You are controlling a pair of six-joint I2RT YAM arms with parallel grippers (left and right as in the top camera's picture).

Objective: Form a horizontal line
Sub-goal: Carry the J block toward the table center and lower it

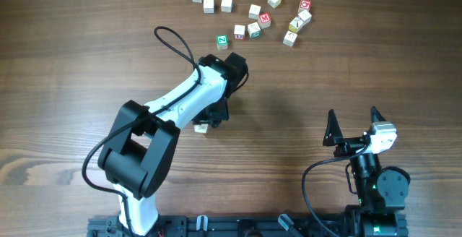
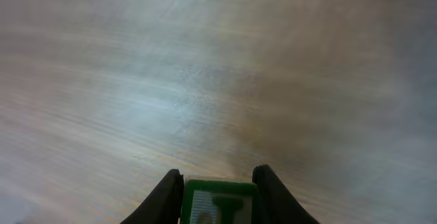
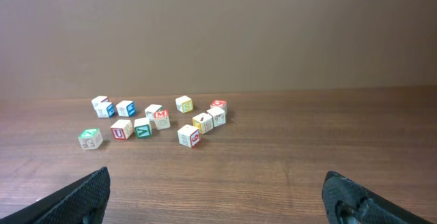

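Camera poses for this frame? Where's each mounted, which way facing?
Overhead: above table, looking straight down; left arm and right gripper show.
Left wrist: faces table close-up; own fingers clamp a green cube.
Right wrist: low, facing across table at cube cluster; open fingertips show.
Shared: overhead and right wrist both see the cluster.

The table [image 1: 72,63] was brown wood with a fine straight grain, smooth, with a low satin sheen. The red-faced "M" cube [image 1: 265,20] was pale bare wood with a matt printed face. The loose cubes [image 1: 208,6] around it looked alike: pale wood, coloured printed faces. Nearer the robot than the "M" cube, the left arm [image 1: 180,96] had a smooth white plastic shell with a slight gloss, matt black joints and a black rubbery cable [image 1: 173,42]. The left gripper [image 2: 218,171] had dull black plastic fingers [image 2: 164,197] on a green-bordered cube [image 2: 218,203] with a printed face, too blurred to judge its finish. The right gripper [image 3: 215,191] had matt black plastic fingers, faintly textured.
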